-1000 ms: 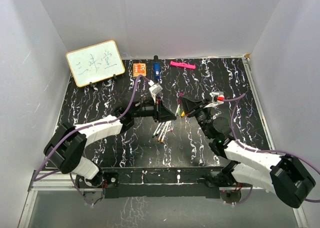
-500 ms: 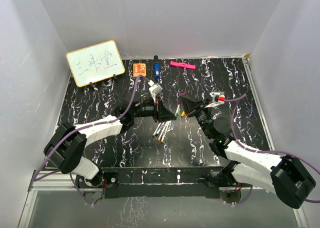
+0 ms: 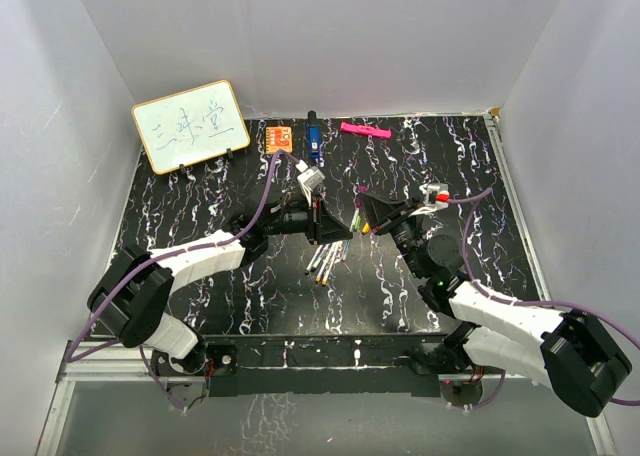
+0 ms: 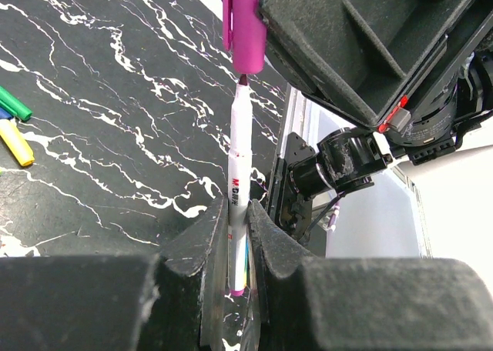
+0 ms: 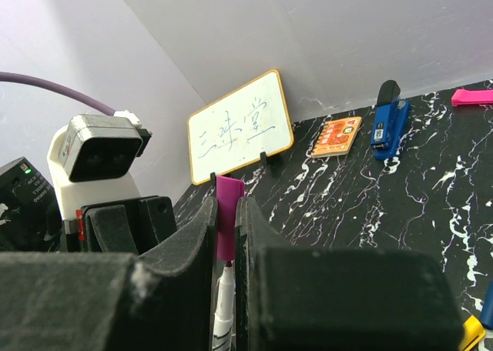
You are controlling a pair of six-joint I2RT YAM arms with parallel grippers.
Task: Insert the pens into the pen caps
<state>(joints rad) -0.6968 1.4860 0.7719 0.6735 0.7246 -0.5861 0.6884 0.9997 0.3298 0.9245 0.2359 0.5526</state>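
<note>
At mid-table, white pen [image 4: 238,158] meets magenta cap [image 4: 244,28].
The left gripper [image 4: 236,212] pinches the white pen, its tip at the mouth of the magenta cap, clamped tight in the right gripper [image 5: 229,212].

On the left wrist view, I lose the top of the magenta cap [image 4: 245,35] at the frame edge. Below the cap, the pen [image 4: 238,158] buries its rear end between the fingers of the left gripper [image 4: 235,208]. From overhead, where pen meets cap is too small for me to read.
</note>
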